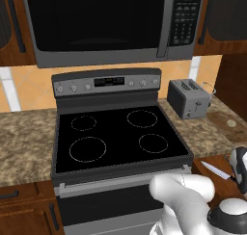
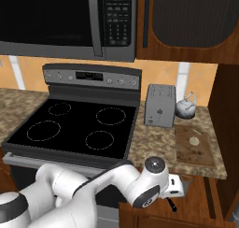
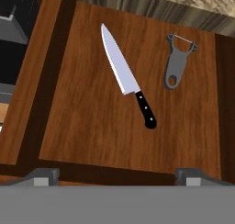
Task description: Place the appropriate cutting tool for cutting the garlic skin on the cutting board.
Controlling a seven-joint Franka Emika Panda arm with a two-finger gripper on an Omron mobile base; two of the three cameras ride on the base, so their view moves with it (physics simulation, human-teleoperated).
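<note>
Hovering with its jaws spread wide and nothing between them, the pincer [image 3: 117,175] looks straight down into an open wooden drawer [image 3: 82,126], which is likely why the arm is folded low in front of the cabinet rather than reaching over the counter. Going left to right in the hand view: off to the pincer's left lies the dark front of the stove [image 3: 11,39]; ahead of the fingertips and a little left of centre lies the knife [image 3: 125,76], flat on the drawer floor, its shiny blade pointing away and leftward and its black handle angled back toward the pincer, so the handle is the nearer end and probably the easier part to take. Further right and well apart from the knife lies the grey peeler [image 3: 176,64], also flat, which I judge is the wrong tool for this job. In the left base view the knife shows as a sliver in the drawer beside the arm. Up on the counter, to the right of the toaster [image 2: 159,105] and kettle [image 2: 186,108], the cutting board [image 2: 193,147] waits with the garlic [image 2: 194,140] resting on it, so the knife is not yet where it belongs. The next move likely calls for descending over the handle and turning the wrist so the jaws straddle it.
</note>
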